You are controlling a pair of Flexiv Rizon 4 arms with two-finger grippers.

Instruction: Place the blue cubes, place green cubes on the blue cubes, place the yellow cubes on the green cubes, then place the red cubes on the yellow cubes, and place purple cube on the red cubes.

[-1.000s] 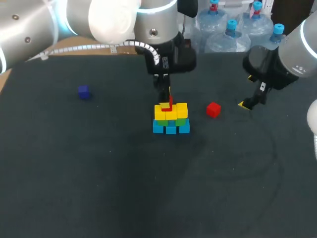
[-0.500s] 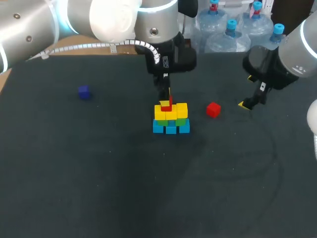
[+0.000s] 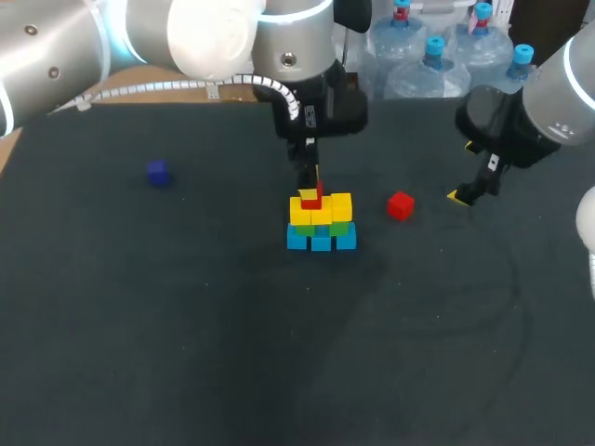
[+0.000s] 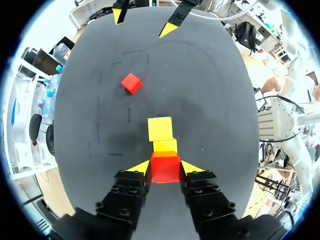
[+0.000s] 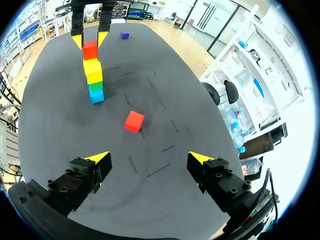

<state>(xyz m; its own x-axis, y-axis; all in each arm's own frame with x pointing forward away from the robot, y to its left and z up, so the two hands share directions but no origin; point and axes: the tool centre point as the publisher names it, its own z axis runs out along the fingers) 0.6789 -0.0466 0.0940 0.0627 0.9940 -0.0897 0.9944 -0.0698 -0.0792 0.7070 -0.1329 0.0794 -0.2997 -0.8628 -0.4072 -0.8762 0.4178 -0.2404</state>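
Left gripper [image 4: 165, 169] clamped on red cube [image 4: 165, 162] at stack top

Fingers gripped the cube from both sides. It sat on or just above the yellow cubes [image 4: 160, 129], can't tell which. Below those: green cubes [image 3: 340, 227], then blue cubes [image 3: 321, 241]. Versus a second earlier the cube had shifted only slightly and the arm was near static. Looked like final seating, release pending. Second red cube [image 3: 401, 205] lay loose near the stack, on the right arm's side. Purple cube [image 3: 158, 173] sat well apart, opposite side. Right gripper [image 5: 149, 160] wide, empty, above the table [image 3: 186, 325].

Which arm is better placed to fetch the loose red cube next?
Right. The right end effector is open and nearer the loose red cube; the left end effector grips another red cube on the stack.
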